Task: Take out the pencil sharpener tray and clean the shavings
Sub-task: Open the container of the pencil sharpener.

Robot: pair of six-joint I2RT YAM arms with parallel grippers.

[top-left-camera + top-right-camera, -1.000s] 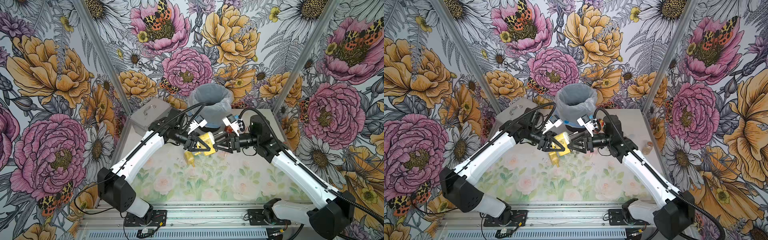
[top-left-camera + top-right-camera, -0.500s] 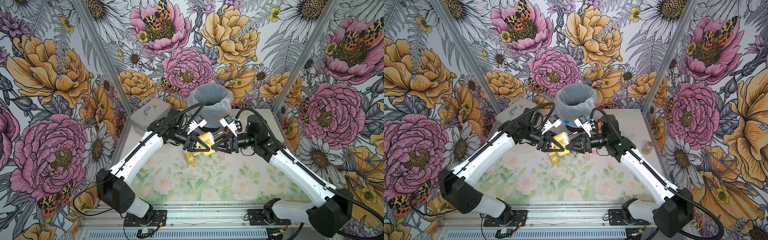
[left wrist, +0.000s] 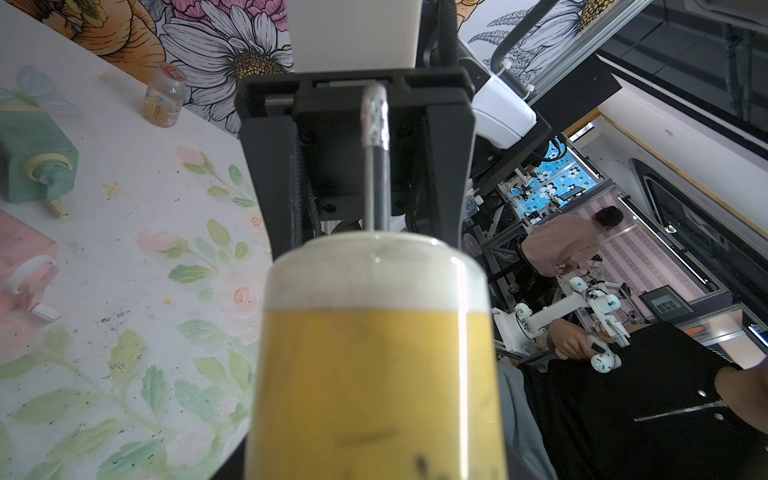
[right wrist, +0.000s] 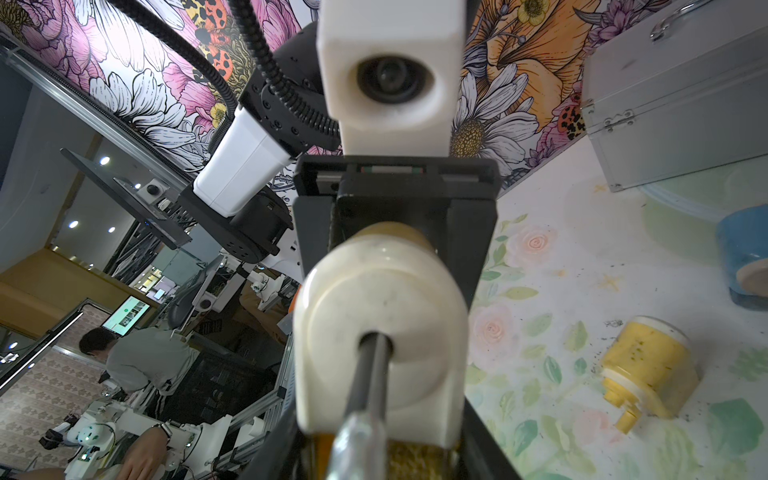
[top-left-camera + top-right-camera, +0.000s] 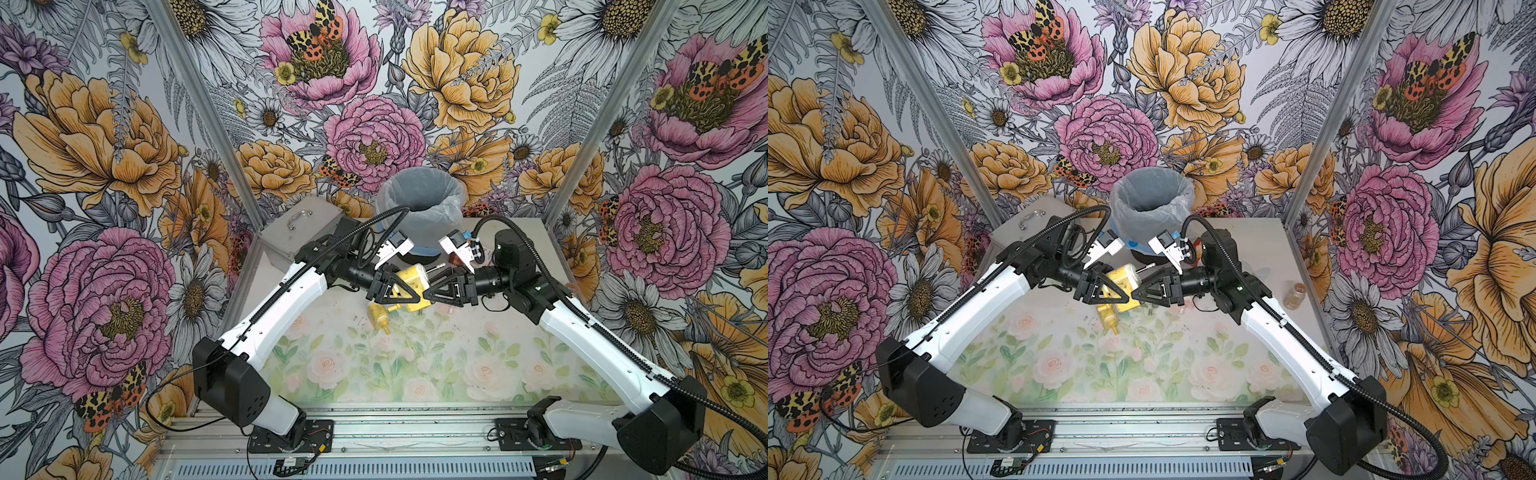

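I keep the left fingers (image 4: 471,241) clamped on the yellow pencil sharpener (image 5: 413,277), raised above the table (image 5: 415,376). The right fingers (image 3: 270,174) grip its opposite end. Loose shavings (image 3: 111,318) lie on the table beneath both.

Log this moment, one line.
left gripper: shut on yellow sharpener | right gripper: shut on its cream end | shavings: flecks on table

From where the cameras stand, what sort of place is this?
Probably a robotics lab: two robot arms mounted on a metal rail inside a booth with flower-printed walls, and beyond it, in the wrist views, more small robot arms, people and a screen.
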